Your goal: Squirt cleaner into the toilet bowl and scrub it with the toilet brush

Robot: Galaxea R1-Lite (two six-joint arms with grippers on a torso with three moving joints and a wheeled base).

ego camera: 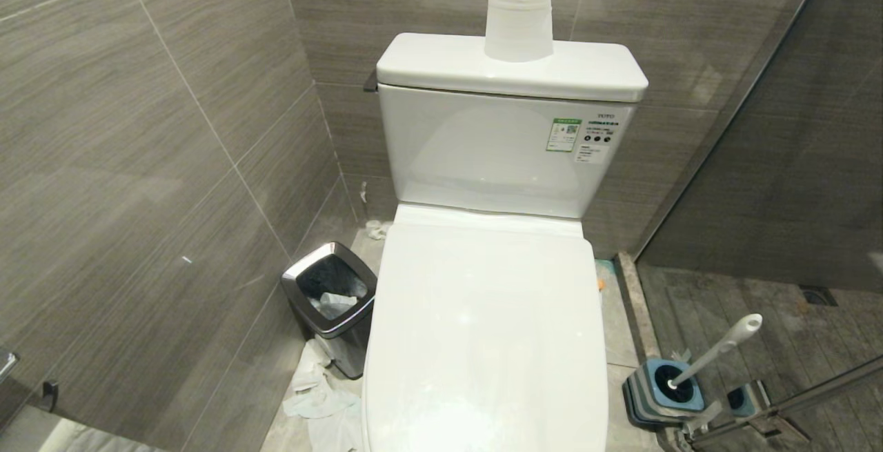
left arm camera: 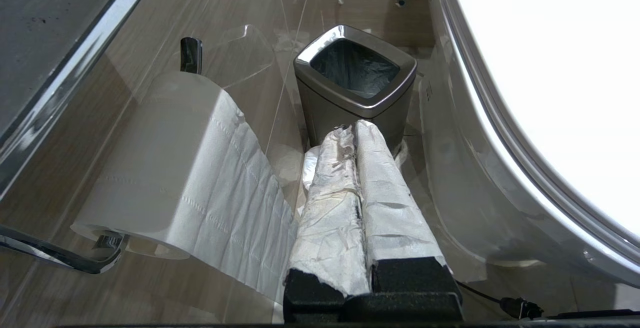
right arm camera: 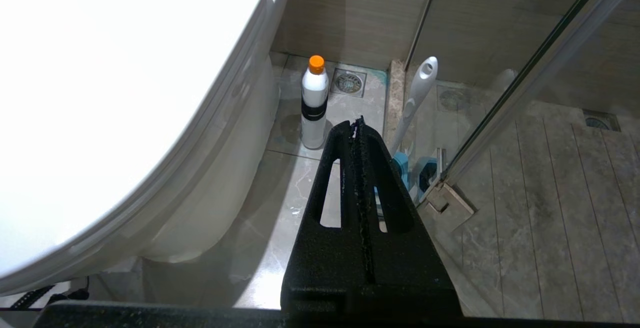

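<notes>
Trash bin [ego camera: 330, 300] left of toilet bowl [ego camera: 483, 341], toilet brush [ego camera: 714, 352] right.

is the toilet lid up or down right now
Down: the white lid lies flat over the toilet bowl in the head view, hiding the inside.

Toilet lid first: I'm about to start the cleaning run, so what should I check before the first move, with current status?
1. White toilet lid raised: not ok, it is down over the bowl.
2. White cleaner bottle with orange cap upright on the floor: ok.
3. White-handled toilet brush in its blue-and-grey holder: ok.
4. Left gripper empty: ok, shut on nothing.
5. Right gripper empty: ok, shut.
6. Bottle cap loosened: cannot tell.
</notes>
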